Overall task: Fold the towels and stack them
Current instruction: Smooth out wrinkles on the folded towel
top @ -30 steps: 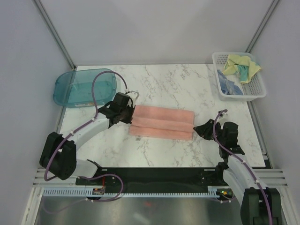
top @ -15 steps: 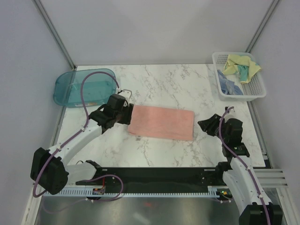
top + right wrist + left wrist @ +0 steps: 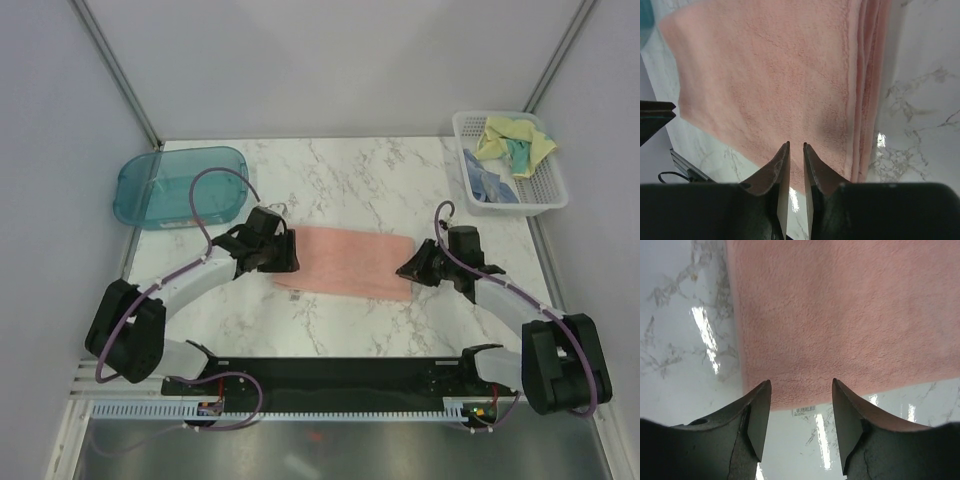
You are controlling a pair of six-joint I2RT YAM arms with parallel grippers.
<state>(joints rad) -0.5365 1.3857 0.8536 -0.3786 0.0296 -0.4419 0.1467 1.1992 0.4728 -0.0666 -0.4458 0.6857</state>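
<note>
The salmon-pink towel [image 3: 350, 262] lies folded flat on the marble table, its layered edges at the right end. My left gripper [image 3: 290, 255] is open and empty just over the towel's left end. In the left wrist view the towel [image 3: 840, 315] fills the top, its tag [image 3: 805, 411] lies between the open fingers [image 3: 760, 415], and the gripper [image 3: 801, 385] holds nothing. My right gripper [image 3: 405, 272] is at the towel's right end, shut and empty. In the right wrist view it [image 3: 796, 146] hovers over the towel [image 3: 770, 75]. The light blue towel [image 3: 488, 185] and the pale yellow towel [image 3: 515, 140] lie crumpled in the basket.
The white mesh basket [image 3: 548, 200] stands at the back right corner. The teal translucent plastic tray [image 3: 180, 185] stands at the back left, close behind my left arm. Grey walls enclose the table on three sides.
The towel's raised front fold has been laid flat. My right gripper has shifted slightly left at the towel's right end. My left gripper has shifted slightly right along the towel's left end.
</note>
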